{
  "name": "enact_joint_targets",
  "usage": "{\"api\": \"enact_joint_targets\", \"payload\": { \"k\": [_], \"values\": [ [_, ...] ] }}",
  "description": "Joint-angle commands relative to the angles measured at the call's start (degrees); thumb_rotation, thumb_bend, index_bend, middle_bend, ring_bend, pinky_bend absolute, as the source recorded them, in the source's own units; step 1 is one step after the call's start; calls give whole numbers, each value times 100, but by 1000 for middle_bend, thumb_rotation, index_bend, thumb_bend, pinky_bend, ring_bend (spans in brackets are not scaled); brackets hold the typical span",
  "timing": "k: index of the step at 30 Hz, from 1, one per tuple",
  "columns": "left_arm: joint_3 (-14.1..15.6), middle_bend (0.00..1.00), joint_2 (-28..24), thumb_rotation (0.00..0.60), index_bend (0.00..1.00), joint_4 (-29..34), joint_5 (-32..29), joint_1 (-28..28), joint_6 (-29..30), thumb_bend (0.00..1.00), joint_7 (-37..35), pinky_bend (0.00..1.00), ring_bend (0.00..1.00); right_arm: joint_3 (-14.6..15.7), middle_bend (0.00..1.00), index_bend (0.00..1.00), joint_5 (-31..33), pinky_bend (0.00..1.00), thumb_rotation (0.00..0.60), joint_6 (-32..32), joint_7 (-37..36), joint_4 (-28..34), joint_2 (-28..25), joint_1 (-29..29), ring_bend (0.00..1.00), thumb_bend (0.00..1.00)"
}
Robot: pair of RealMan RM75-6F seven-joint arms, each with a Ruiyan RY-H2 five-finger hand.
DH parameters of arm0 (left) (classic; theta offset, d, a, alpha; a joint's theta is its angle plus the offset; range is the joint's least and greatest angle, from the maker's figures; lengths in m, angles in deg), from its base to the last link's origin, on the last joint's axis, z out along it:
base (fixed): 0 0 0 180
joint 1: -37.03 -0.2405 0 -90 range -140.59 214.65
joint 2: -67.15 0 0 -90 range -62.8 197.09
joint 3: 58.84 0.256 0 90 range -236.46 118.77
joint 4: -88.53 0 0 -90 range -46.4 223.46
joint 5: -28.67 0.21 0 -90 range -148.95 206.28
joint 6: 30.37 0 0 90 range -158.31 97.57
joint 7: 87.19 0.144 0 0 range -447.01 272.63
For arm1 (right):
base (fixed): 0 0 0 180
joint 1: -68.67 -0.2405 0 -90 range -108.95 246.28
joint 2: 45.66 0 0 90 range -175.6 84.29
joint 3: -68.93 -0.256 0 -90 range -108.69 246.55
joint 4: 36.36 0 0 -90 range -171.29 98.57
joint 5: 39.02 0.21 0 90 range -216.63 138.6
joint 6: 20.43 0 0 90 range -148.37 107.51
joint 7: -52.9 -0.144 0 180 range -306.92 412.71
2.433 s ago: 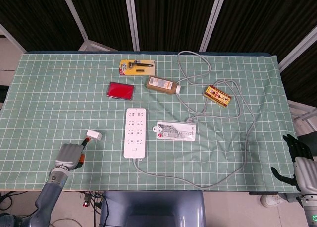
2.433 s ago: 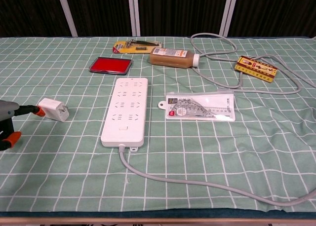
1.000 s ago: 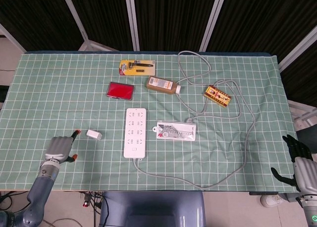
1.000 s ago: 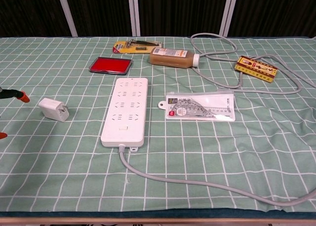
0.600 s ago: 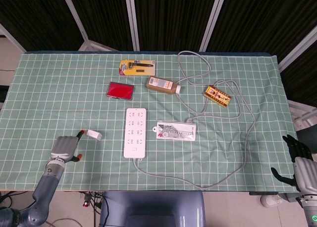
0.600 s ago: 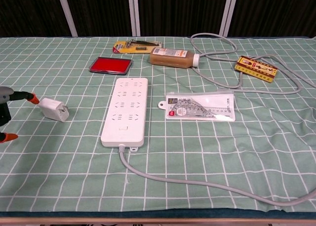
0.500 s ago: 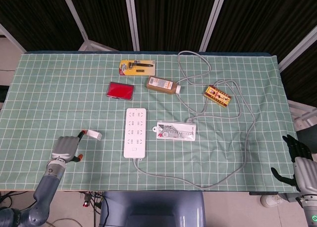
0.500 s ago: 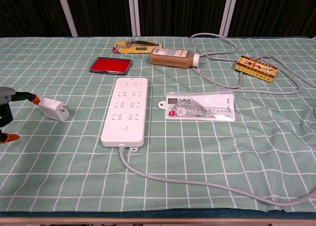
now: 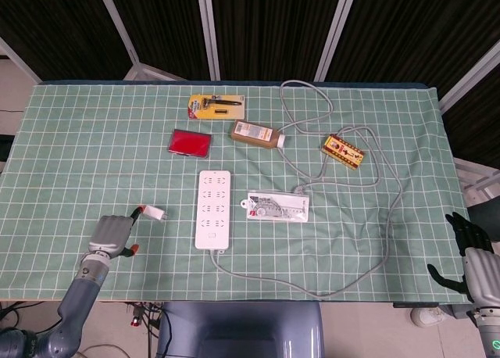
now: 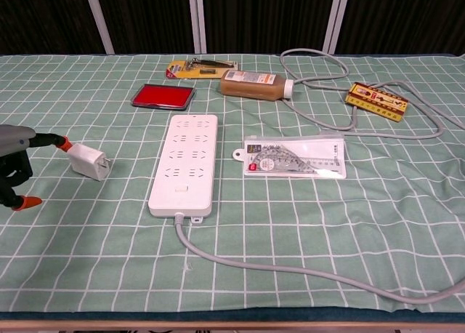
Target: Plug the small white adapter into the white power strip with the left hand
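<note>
Left hand (image 9: 109, 234) is nudging the adapter (image 10: 90, 161) with one fingertip, fingers apart, gripping nothing; next it needs pinching, then carrying to the power strip (image 10: 186, 163).

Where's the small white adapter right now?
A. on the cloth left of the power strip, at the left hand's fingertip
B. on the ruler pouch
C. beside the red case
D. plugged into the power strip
A: the small white adapter lies on the cloth left of the white power strip, the left hand reaching it with an orange fingertip.
</note>
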Motion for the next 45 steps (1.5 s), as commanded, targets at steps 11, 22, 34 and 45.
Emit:
{"api": "enact_joint_targets", "payload": {
  "k": [11,22,34,45],
  "values": [
    [14,865,80,600,143,301,82,107,88,269,180,901,847,2,0,0,-12,0,600,-4,4,4,13,-2,0,338],
    [-1,865,217,600,143,413,79,204,182,269,345,901,847,3,0,0,-14,0,600,-7,-5,4,12,0,0,338],
    [-49,865,30,600,143,606,227,173,307,269,174,901,847,5,0,0,-19,0,600,-10,-5,6,12,1,0,338],
    [-115,299,-52,600,144,525,754,59,575,257,-71,428,264,1,0,0,2,0,600,-1,-11,9,8,1,0,339]
  ]
}}
